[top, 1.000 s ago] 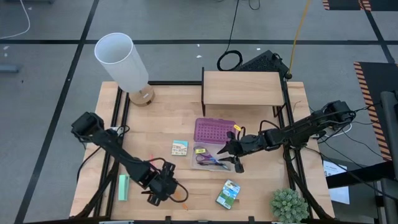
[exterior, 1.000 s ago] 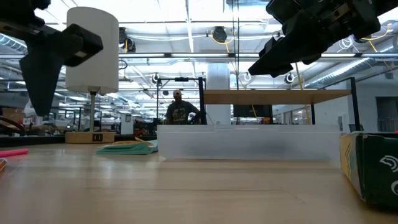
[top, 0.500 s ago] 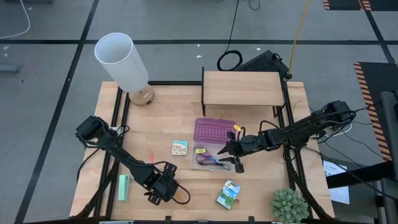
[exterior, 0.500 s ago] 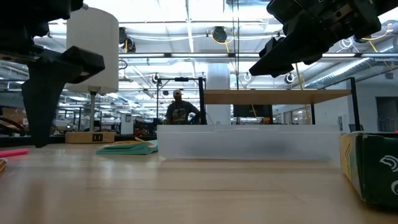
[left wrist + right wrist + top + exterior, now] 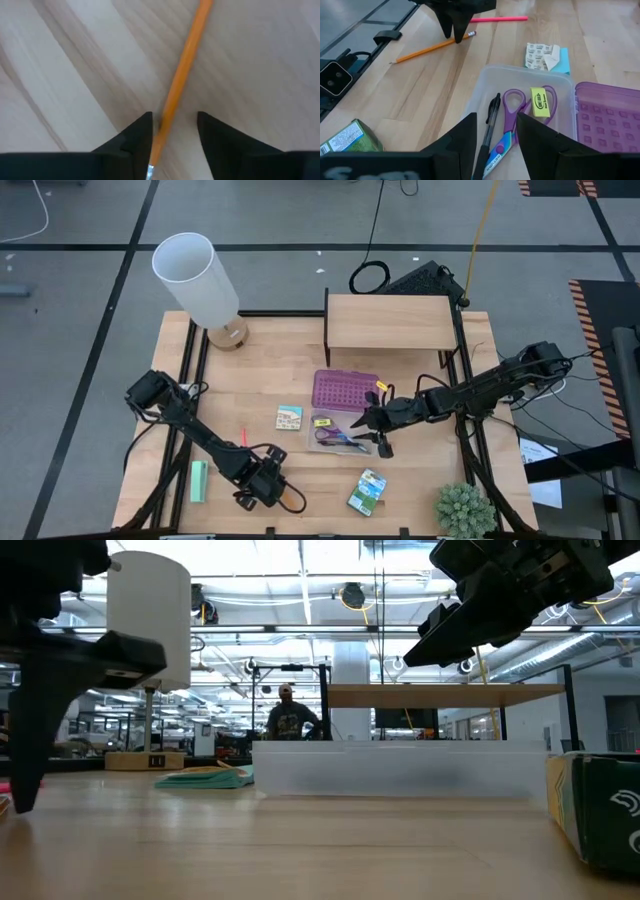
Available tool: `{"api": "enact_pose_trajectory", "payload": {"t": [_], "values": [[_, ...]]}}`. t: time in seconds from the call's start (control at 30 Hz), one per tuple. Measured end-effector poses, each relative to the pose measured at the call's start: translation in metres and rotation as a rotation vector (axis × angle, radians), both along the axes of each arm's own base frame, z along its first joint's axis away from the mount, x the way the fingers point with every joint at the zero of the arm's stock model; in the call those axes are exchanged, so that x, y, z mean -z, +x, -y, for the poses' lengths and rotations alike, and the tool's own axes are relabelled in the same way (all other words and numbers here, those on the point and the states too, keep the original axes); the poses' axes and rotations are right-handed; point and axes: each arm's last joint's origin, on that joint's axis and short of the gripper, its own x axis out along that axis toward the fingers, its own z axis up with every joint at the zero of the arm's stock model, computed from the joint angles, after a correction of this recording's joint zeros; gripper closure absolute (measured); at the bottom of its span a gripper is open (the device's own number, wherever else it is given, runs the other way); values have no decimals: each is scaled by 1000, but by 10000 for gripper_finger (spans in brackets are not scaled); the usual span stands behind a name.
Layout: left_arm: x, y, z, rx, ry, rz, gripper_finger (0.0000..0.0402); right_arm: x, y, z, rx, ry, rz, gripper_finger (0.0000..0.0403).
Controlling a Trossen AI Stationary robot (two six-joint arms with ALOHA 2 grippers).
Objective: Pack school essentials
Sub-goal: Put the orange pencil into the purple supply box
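Note:
An orange pencil (image 5: pixel 187 60) lies flat on the wooden table near its front edge. My left gripper (image 5: pixel 172 117) is open and low over the pencil's eraser end (image 5: pixel 470 34), one finger on each side. My right gripper (image 5: pixel 495 120) hovers open above the clear case (image 5: pixel 520 85). Inside the case lie a black pen (image 5: pixel 490 125), purple-handled scissors (image 5: pixel 512 107) and a small yellow piece (image 5: pixel 538 97). A red pencil (image 5: pixel 243 436), a small colourful pack (image 5: pixel 289 417) and a green crayon box (image 5: pixel 367 491) lie on the table.
The case's purple lid (image 5: pixel 345 388) lies open on its far side. A mint-green block (image 5: pixel 198 480) sits at the front left. A white lamp (image 5: pixel 200 280) and a wooden shelf (image 5: pixel 388 320) stand along the far edge. A small plant (image 5: pixel 463 510) stands at the front right.
My left gripper has come down to the table over the orange pencil, closing partway. Its arm has shifted and uncovered the red pencil in the high view.

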Motion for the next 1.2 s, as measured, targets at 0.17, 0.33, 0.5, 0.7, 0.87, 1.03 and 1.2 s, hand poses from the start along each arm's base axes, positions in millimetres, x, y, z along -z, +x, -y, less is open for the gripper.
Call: {"api": "enact_pose_trajectory", "payload": {"t": [0.17, 0.33, 0.5, 0.7, 0.87, 1.03, 1.2], "values": [[1, 0, 0, 9, -9, -12, 289, 0, 0, 0, 0, 0, 0, 273], [1, 1, -1, 6, -11, -14, 321, 0, 0, 0, 0, 0, 0, 273], [1, 3, -2, 7, -15, 9, 355, 0, 0, 0, 0, 0, 0, 273], [1, 6, -4, -13, -23, 19, 384, 0, 0, 0, 0, 0, 0, 273], [-2, 9, -9, -44, -30, 36, 384, 0, 0, 0, 1, 0, 0, 273], [-16, 13, -19, -110, -8, 104, 376, 0, 0, 0, 1, -4, 1, 273], [-39, 16, -32, -174, -51, 164, 386, 0, 0, 1, 41, -28, 8, 273]]}}
